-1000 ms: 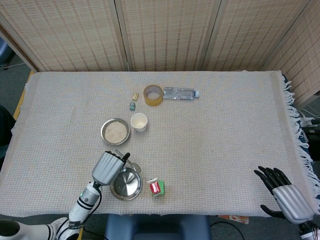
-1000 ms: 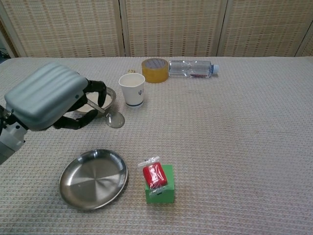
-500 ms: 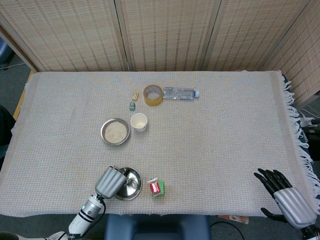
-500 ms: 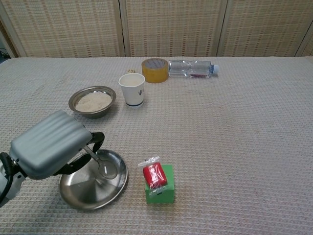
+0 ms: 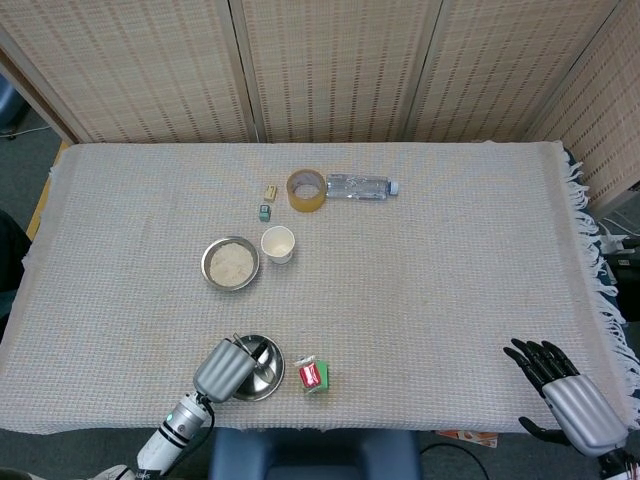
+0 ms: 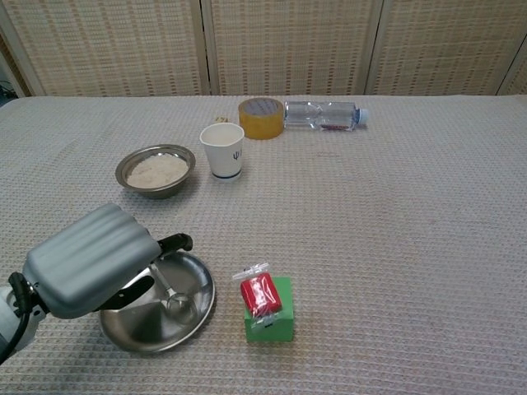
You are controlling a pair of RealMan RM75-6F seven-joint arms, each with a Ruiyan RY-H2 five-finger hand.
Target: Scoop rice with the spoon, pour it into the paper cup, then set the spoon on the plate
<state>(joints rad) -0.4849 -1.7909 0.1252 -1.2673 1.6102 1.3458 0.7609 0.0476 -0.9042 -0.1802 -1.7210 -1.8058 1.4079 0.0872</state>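
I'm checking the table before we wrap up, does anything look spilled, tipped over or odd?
No rice shows on the cloth. The one thing off upright is the water bottle, lying on its side at the far edge beside the tape roll. The paper cup stands upright by the rice bowl.

White rice point(image 6: 158, 170), yellow tape roll point(image 6: 262, 107), red packet point(image 6: 260, 294) on green box point(image 6: 272, 321).

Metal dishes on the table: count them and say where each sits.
2. The rice bowl sits left of the paper cup. The plate lies at the near edge, left of the green box, partly covered by the left hand, with the spoon on it.
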